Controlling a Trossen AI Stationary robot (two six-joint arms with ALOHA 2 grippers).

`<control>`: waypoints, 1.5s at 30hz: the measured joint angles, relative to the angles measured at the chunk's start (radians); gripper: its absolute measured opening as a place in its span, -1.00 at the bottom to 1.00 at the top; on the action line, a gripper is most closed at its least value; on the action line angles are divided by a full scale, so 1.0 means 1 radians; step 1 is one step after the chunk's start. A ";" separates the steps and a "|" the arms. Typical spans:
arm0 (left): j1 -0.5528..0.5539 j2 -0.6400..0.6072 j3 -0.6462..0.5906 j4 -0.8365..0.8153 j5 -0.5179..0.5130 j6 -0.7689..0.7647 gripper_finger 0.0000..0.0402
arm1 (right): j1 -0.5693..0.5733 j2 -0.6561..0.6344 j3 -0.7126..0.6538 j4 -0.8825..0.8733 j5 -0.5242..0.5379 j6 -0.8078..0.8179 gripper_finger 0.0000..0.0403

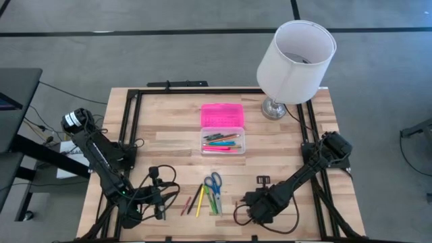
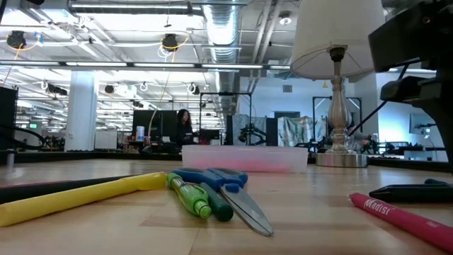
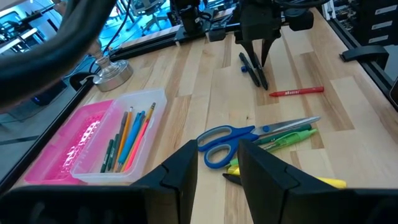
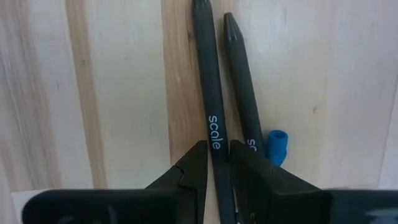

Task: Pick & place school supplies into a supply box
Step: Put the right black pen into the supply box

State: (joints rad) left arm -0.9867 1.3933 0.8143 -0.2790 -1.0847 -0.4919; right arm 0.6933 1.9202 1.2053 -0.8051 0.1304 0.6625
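- My right gripper (image 4: pixel 214 163) is down at the table's near right, its two fingers set either side of a black pen (image 4: pixel 210 93). The fingers sit close against the pen's sides; I read this as not yet clamped on it, with the pen lying flat on the wood.
- A second black pen (image 4: pixel 242 81) lies just beside the first, with a small blue cap (image 4: pixel 277 145) next to it. To do this step well, I should lift straight up so the neighbour is not dragged along.
- The grip will be near one end of the pen, so I expect the long end to droop. I would raise it slowly and keep it level.
- The box (image 1: pixel 223 140) sits at the table's middle, its clear base already holding several pencils, its pink lid (image 1: pixel 222 114) open on the far side. I should carry the pen there and line it up with the base's long side before letting go.
- A lamp (image 1: pixel 295 54) stands at the far right, near the box; I would keep the arm's path clear of it.
- My left gripper (image 3: pixel 219 163) waits at the near left, fingers apart and holding nothing, facing the scissors (image 3: pixel 249 135) and the loose pens (image 1: pixel 200 200) beside them.
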 joint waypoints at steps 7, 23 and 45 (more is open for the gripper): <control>0.000 0.000 0.000 0.000 0.006 -0.001 -0.46 | 0.000 0.000 0.000 0.050 -0.001 0.020 -0.69; 0.000 0.000 0.000 0.000 0.006 -0.002 -0.46 | 0.001 0.042 0.006 0.053 -0.019 0.019 -0.69; 0.000 0.000 -0.001 0.000 0.005 0.000 -0.46 | 0.032 0.056 0.032 0.020 -0.004 0.053 -0.96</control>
State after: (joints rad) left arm -0.9871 1.3930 0.8135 -0.2790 -1.0794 -0.4922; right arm 0.7255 1.9759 1.2368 -0.7856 0.1260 0.7158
